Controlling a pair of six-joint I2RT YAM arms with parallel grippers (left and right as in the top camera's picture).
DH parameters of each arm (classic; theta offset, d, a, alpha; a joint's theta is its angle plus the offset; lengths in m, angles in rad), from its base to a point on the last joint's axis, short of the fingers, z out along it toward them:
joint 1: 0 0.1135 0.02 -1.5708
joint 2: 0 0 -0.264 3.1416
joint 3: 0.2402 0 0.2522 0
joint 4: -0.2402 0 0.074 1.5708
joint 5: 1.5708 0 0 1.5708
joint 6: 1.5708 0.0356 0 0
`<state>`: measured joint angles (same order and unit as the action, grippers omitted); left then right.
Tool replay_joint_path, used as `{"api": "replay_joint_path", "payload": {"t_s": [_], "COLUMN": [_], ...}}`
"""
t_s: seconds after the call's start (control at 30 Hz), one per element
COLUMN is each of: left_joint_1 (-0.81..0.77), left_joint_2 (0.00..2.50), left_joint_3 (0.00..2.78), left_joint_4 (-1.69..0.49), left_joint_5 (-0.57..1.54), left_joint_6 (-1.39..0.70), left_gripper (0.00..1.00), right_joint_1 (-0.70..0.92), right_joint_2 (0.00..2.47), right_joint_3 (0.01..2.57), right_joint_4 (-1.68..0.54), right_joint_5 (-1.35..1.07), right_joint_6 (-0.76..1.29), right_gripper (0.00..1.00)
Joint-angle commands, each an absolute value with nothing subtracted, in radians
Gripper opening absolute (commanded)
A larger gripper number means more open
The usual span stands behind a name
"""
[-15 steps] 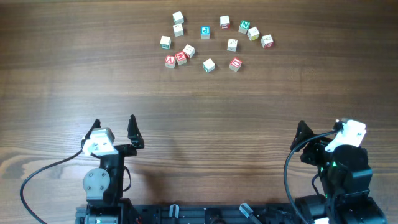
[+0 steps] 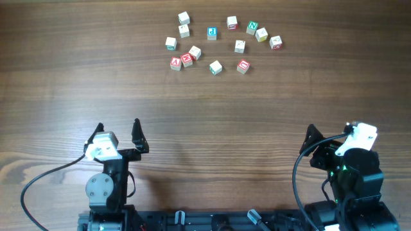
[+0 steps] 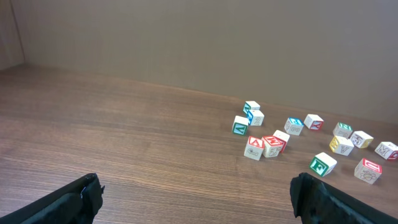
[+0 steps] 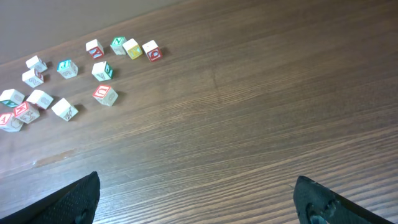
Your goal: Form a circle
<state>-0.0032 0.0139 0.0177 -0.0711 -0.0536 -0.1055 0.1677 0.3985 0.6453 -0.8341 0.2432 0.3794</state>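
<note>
Left gripper [image 2: 117, 130] sits at the near edge of the wooden table [image 2: 58, 77], jaws spread wide and empty; lettered blocks [image 2: 216, 67] lie in a loose scatter at the far centre, well apart from both arms; right gripper [image 2: 331, 133] rests near-right, jaws likewise wide, holding nothing.

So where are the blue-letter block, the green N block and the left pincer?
blue-letter block [image 2: 212, 33], overhead view, top face.
green N block [image 2: 252, 27], overhead view, top face.
left pincer [image 2: 118, 126], overhead view, midway between its fingertips.
</note>
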Motion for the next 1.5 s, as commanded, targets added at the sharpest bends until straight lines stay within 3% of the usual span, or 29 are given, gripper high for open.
{"api": "replay_joint_path", "payload": {"t_s": [0.0, 1.47], "left_joint_1": [0.006, 0.006], "left_joint_2": [0.003, 0.003], "left_joint_3": [0.006, 0.006], "left_joint_4": [-0.07, -0.07], "left_joint_5": [-0.041, -0.041], "left_joint_6": [-0.083, -0.082], "left_gripper": [1.0, 1.0], "right_joint_1": [0.169, 0.169], "right_joint_2": [0.406, 0.406], "right_joint_3": [0.643, 0.643], "right_joint_4": [-0.832, -0.832], "right_joint_5": [0.237, 0.237], "right_joint_6": [0.369, 0.369], "right_gripper": [1.0, 1.0]}}
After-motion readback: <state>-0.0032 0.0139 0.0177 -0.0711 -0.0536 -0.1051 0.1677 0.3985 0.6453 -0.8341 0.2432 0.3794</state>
